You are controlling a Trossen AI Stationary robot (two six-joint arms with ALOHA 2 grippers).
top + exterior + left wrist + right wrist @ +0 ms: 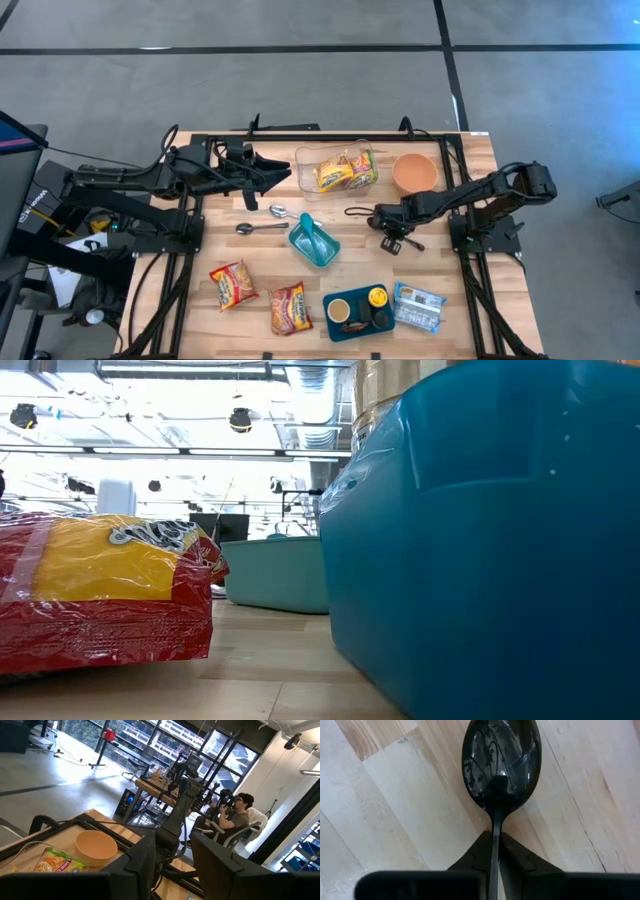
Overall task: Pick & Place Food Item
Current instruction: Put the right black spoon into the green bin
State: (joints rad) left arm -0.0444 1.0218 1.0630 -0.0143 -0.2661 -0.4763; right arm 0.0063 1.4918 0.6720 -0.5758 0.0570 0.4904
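Note:
A black spoon (356, 211) lies on the wooden table right of centre, its bowl (501, 765) facing up. My right gripper (378, 215) points down over the spoon's handle and is shut on it. My left gripper (284, 172) hovers level above the table's far left part, open, with nothing between its fingers (145, 860). Food items lie about. Two chip bags (345, 172) sit in a clear tub. Two red-and-yellow snack packets (233, 283) (290, 307) lie flat near the front, and a blue packet (418, 306) lies at the front right. My right gripper pinches the spoon's thin handle (494, 827) between its two fingers (470, 862), a little behind the bowl. The fingers come from above, pointing down, one on each side of the handle. The bowl rests on the wood.
An orange bowl (414, 172) stands at the far right and a teal container (313, 240) in the middle. Two metal spoons (262, 228) (278, 210) lie left of it. A blue tray (334, 322) with a cup is at the front. A person (235, 815) sits beyond the table.

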